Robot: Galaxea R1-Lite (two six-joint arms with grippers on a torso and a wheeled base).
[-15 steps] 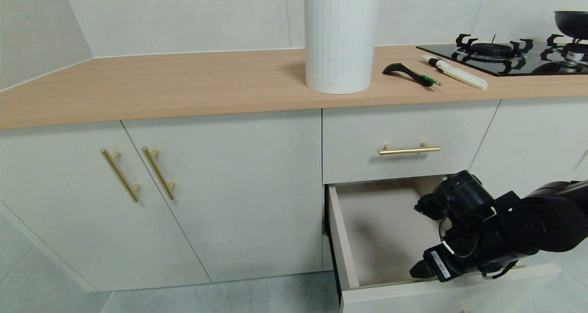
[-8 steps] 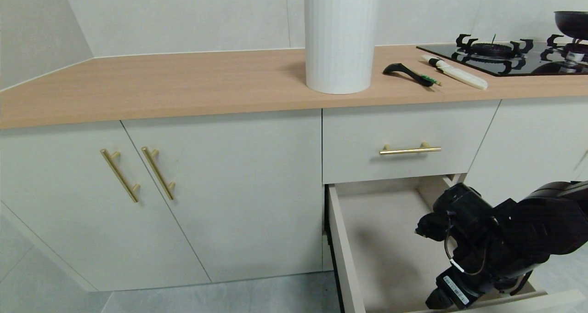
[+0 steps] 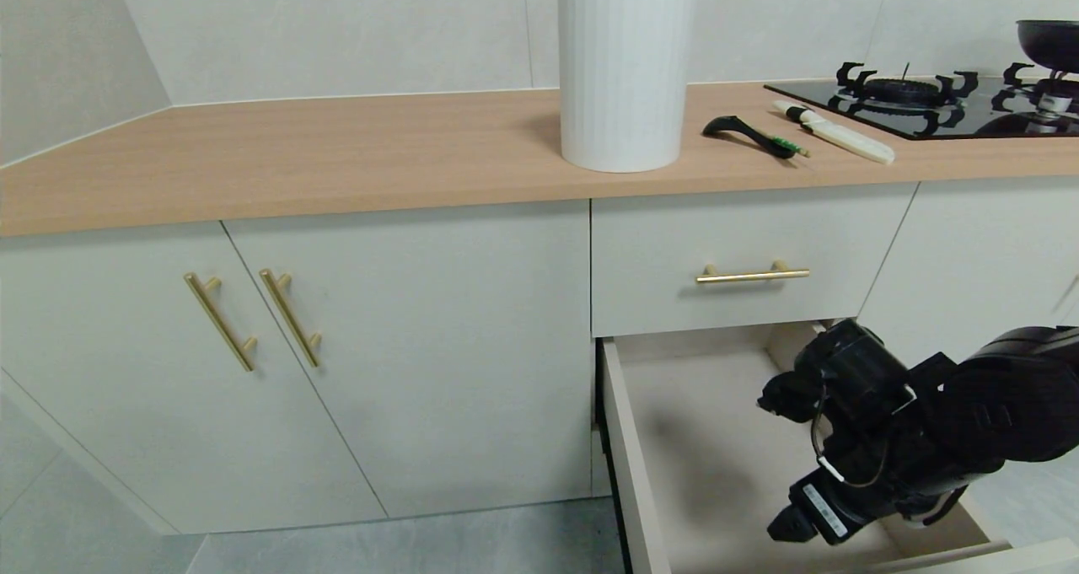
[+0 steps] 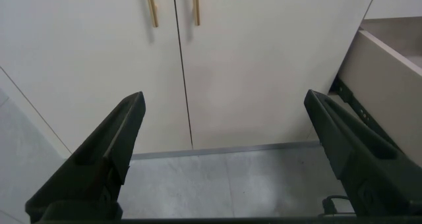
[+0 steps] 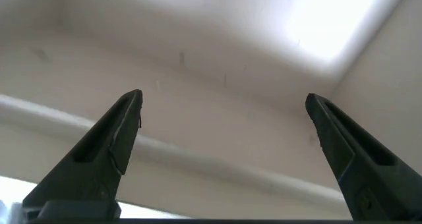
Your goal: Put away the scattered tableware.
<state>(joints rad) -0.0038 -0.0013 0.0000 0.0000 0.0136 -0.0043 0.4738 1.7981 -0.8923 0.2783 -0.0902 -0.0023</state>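
Lower drawer (image 3: 628, 439) stood pulled out below the shut top drawer (image 3: 674, 262) w/ its gold handle (image 3: 752, 275). R arm hung over the open drawer's right part, R gripper (image 5: 223, 99) pointing down into it, fingers (image 5: 109, 151) spread wide, released, gripping nothing; pale drawer wall seen btwn them. L gripper (image 4: 223, 95) was low, facing the cabinet doors (image 4: 264, 59) and the floor (image 4: 217, 184), fingers also wide apart, nothing held; drawer's side showed at the edge of that view.

Tableware was up on the tabletop (image 3: 337, 152), well apart from both grippers: black ladle (image 3: 748, 134) lying flat just right of the tall white ribbed jar (image 3: 624, 68), and a white knife w/ dark handle (image 3: 834, 131) just beside it, near the stove's (image 3: 927, 106) front edge. Ladle and knife close but not touching. Dark pan (image 3: 1049, 43) sat on the far right burner. Two gold handles (image 3: 253, 319) on the double doors to the left.
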